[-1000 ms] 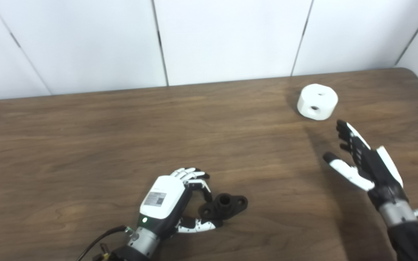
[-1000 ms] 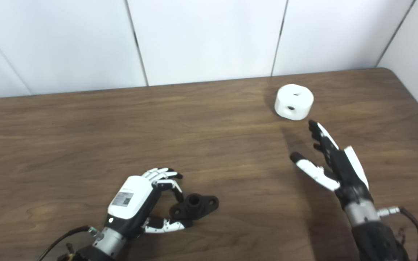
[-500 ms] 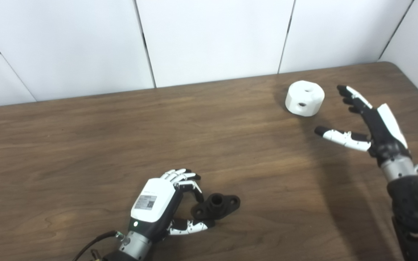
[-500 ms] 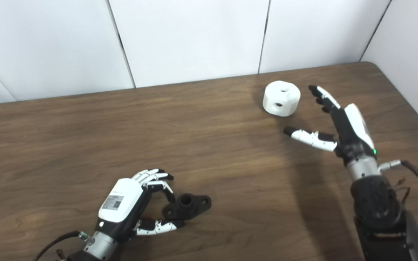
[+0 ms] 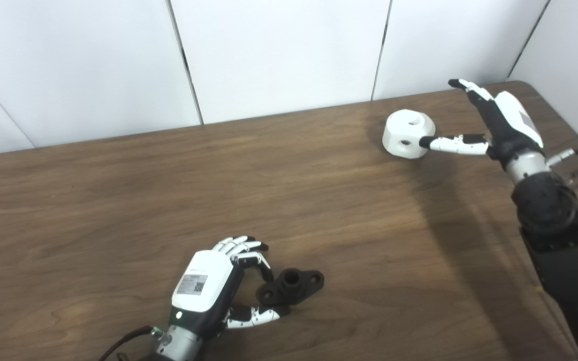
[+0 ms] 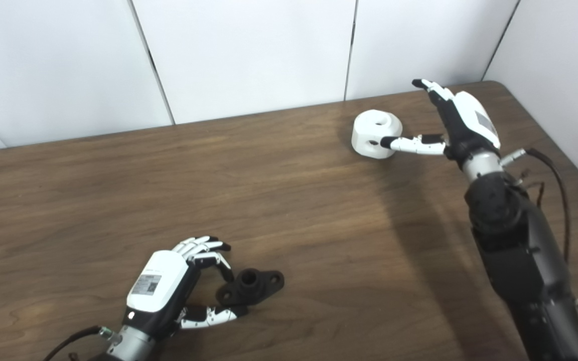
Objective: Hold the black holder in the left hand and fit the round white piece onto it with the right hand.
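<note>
The black holder (image 5: pixel 295 287) lies on the wooden table (image 5: pixel 168 200) near the front. My left hand (image 5: pixel 207 287) is curled around its left end, with fingers over the flange and the thumb along its near edge. The round white piece (image 5: pixel 403 131), with a hole on top and one in its side, stands at the far right of the table. My right hand (image 5: pixel 500 123) is open beside it. The thumb tip overlaps the piece's right side in view without touching it, and the fingers reach past it toward the wall. Both also show in the right eye view: the holder (image 6: pixel 254 286) and the white piece (image 6: pixel 371 131).
A white panelled wall (image 5: pixel 279 55) runs along the table's far edge and turns at the right corner, close behind the right hand. The table's right edge (image 5: pixel 577 135) lies just beyond the right forearm. A cable trails from each wrist.
My right hand has moved forward and up from the mid-right of the table to the white piece, and its thumb is now close to it. The camera has shifted rightward. The left hand and holder have kept their pose.
</note>
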Controlling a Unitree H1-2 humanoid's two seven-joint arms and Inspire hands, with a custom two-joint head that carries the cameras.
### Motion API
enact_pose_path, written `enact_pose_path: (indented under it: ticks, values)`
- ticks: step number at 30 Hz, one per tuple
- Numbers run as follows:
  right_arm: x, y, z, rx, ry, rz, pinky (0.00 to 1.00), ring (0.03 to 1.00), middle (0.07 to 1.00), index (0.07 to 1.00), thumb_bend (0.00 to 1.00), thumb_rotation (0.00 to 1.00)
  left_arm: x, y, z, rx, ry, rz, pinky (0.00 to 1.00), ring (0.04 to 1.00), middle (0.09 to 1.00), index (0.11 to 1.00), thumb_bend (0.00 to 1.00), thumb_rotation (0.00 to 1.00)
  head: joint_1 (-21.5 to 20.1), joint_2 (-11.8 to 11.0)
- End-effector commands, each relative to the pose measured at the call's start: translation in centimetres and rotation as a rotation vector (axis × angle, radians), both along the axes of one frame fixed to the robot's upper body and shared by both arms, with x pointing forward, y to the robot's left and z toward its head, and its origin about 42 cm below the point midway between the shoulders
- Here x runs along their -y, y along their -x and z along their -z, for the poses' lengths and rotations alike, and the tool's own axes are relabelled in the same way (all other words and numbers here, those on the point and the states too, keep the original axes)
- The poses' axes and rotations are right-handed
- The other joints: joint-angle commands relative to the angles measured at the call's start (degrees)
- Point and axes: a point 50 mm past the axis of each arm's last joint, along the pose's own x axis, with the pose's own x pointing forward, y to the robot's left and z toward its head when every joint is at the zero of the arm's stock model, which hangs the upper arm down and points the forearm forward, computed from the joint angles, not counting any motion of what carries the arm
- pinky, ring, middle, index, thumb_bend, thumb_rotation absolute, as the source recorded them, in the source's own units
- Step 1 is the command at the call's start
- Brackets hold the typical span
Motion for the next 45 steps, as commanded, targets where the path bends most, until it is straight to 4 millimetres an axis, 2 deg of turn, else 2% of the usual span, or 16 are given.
enact_pose_path:
  ticks: [1, 5, 15, 21, 27, 32, 45]
  values:
    - [0.7, -1.3, -3.0, 0.053, 0.061, 0.004, 0.91, 0.975, 0.946, 0.908, 0.76, 0.44, -2.5, 0.9, 3.0, -0.167, -0.13, -0.055, 0.84, 0.855, 0.786, 0.489, 0.52, 0.05, 0.09, 0.02]
    - [0.9, -2.6, -2.9, 0.011, 0.08, 0.001, 0.91, 0.99, 0.958, 0.906, 0.78, 0.42, -2.5, 1.0, 3.1, -0.168, -0.136, -0.055, 0.84, 0.856, 0.789, 0.489, 0.52, 0.05, 0.02, -0.21]
    - [0.8, -4.8, -2.0, -0.065, 0.145, -0.032, 0.95, 1.0, 0.962, 0.897, 0.91, 0.29, -2.7, 1.1, 3.2, -0.165, -0.144, -0.053, 0.84, 0.852, 0.786, 0.489, 0.52, 0.05, -0.35, -0.49]
    - [0.5, -5.9, -1.7, -0.096, 0.164, -0.025, 0.99, 1.0, 0.97, 0.901, 0.94, 0.29, -2.6, 1.1, 3.1, -0.172, -0.152, -0.052, 0.84, 0.855, 0.791, 0.49, 0.52, 0.05, -0.34, -0.81]
    - [0.4, -6.8, -1.5, -0.115, 0.176, -0.015, 1.0, 1.0, 0.972, 0.911, 0.94, 0.31, -2.6, 1.1, 3.1, -0.177, -0.152, -0.052, 0.84, 0.853, 0.789, 0.489, 0.52, 0.05, -0.28, -1.08]
    - [0.2, -7.2, -1.3, -0.118, 0.177, -0.013, 1.0, 1.0, 0.974, 0.921, 0.93, 0.33, -2.5, 1.2, 3.2, -0.184, -0.164, -0.05, 0.84, 0.855, 0.79, 0.49, 0.52, 0.05, -0.84, -2.04]
    - [0.2, -7.4, -0.8, -0.113, 0.187, -0.011, 1.0, 1.0, 0.973, 0.889, 0.9, 0.34, -2.4, 1.2, 3.5, -0.189, -0.169, -0.054, 0.86, 0.863, 0.794, 0.49, 0.52, 0.05, -0.55, -2.27]
